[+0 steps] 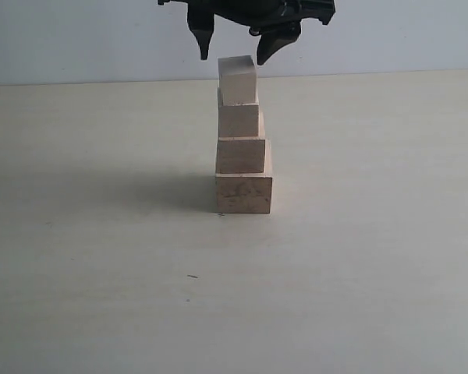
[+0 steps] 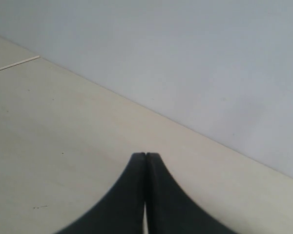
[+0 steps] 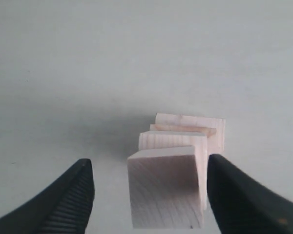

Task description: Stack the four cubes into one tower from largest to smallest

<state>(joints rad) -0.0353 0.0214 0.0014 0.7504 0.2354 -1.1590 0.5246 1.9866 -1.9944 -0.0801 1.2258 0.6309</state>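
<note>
Tower (image 1: 243,140) stands at centre of ext. view, largest cube at bottom, top cube (image 1: 237,79) sat slightly off to frame-left. Right gripper (image 1: 234,54) is seen at top edge, just above top cube, fingers apart, nothing clamped. Left gripper (image 2: 145,163) is pressed together, empty, over table (image 2: 49,146). Stacking looks done and the release made. Next, prob. a straight lift w/o brushing top cube.

tower (image 1: 242,134): 4-high, pale wood, upright, mid bench (image 1: 374,249)
biggest cube (image 1: 244,194): btm, dark smudges
smallest cube (image 1: 238,79): top, sits level
</note>
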